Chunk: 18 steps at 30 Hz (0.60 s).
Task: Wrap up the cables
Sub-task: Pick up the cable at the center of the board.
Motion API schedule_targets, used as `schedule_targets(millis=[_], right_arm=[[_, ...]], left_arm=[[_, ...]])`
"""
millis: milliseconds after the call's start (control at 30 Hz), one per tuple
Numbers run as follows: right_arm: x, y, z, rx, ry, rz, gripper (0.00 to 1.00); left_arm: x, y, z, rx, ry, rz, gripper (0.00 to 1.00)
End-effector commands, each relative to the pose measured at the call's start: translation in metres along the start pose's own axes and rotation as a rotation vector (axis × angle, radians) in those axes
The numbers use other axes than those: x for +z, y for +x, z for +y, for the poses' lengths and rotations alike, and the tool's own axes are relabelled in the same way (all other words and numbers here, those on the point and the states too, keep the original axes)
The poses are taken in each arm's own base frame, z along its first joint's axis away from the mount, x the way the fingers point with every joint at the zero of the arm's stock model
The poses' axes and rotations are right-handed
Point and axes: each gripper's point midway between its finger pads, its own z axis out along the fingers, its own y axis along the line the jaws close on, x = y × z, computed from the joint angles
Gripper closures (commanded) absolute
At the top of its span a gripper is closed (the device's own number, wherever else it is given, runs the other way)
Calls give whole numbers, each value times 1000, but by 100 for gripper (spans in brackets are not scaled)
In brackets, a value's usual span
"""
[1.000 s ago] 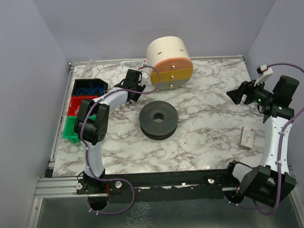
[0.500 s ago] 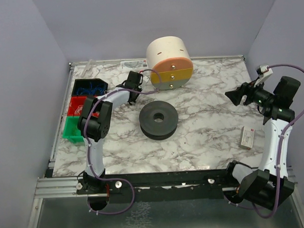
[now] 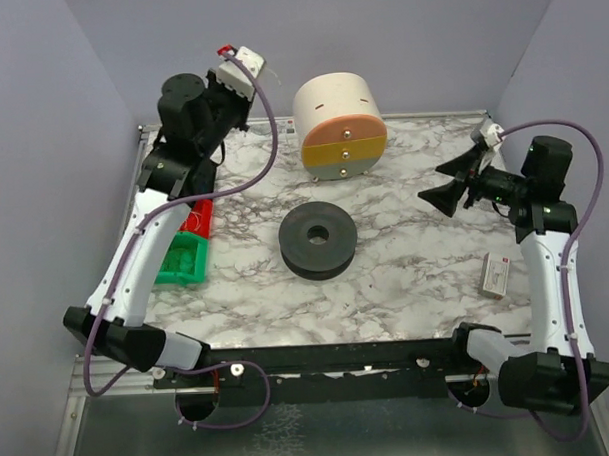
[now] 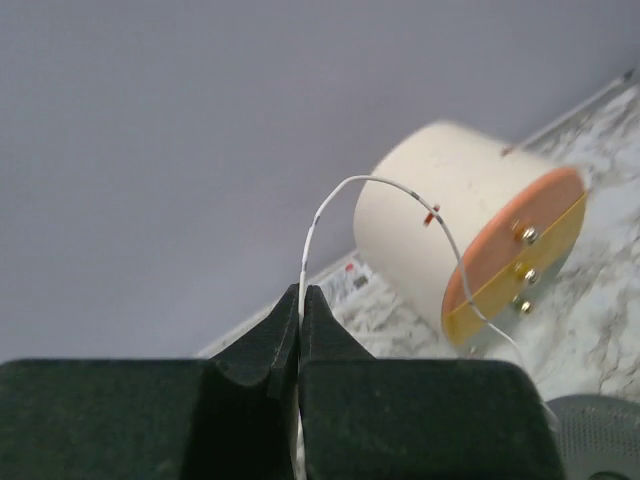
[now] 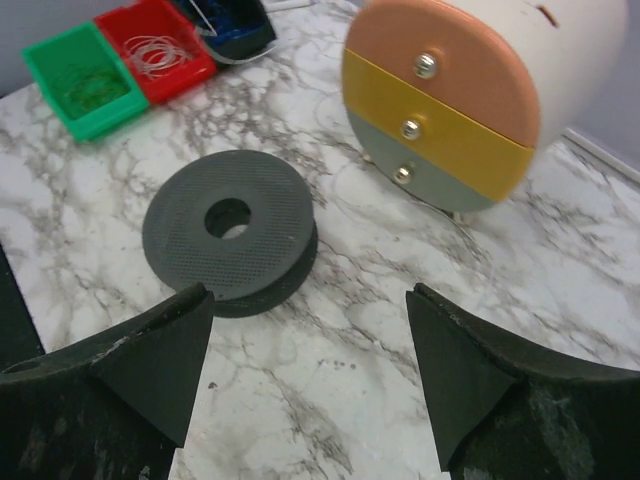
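Note:
In the left wrist view my left gripper (image 4: 301, 296) is shut on a hair-thin whitish cable (image 4: 345, 184). The cable arcs up out of the jaws, passes in front of the cream drum and runs down to the lower right. From above, the left gripper (image 3: 228, 109) is raised high at the back left and the cable is just visible beside it. The dark grey spool (image 3: 319, 239) lies flat mid-table, bare of wire where it shows (image 5: 230, 232). My right gripper (image 3: 435, 187) hovers open right of the spool, nothing between its fingers (image 5: 308, 300).
A cream drum with orange, yellow and grey-green drawer fronts (image 3: 341, 127) stands behind the spool. Green (image 5: 85, 85), red (image 5: 155, 50) and blue (image 5: 230, 20) bins of wire sit at the left edge. A small white box (image 3: 497, 274) lies near the right arm.
The left arm swung from low near the bins up to the back left, jaws closing on the cable. The right gripper moved left toward the middle and opened a little wider.

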Motion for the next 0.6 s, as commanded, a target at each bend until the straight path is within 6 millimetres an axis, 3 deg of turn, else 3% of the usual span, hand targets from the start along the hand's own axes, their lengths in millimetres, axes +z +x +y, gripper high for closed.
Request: schedule_targets(millis=[0, 133, 233, 467, 567], right_arm=[[25, -4, 23, -82, -125, 24, 15], [52, -8, 43, -106, -249, 34, 14], [67, -12, 82, -181, -440, 12, 10], [113, -31, 142, -335, -594, -108, 0], [143, -37, 153, -290, -573, -105, 0]], left_arm=[[-25, -62, -20, -47, 158, -143, 100], [-43, -106, -27, -119, 239, -238, 100], [-51, -124, -37, -190, 304, -277, 100], [-49, -134, -47, -320, 362, -305, 100], [-49, -143, -43, -341, 357, -325, 100]])
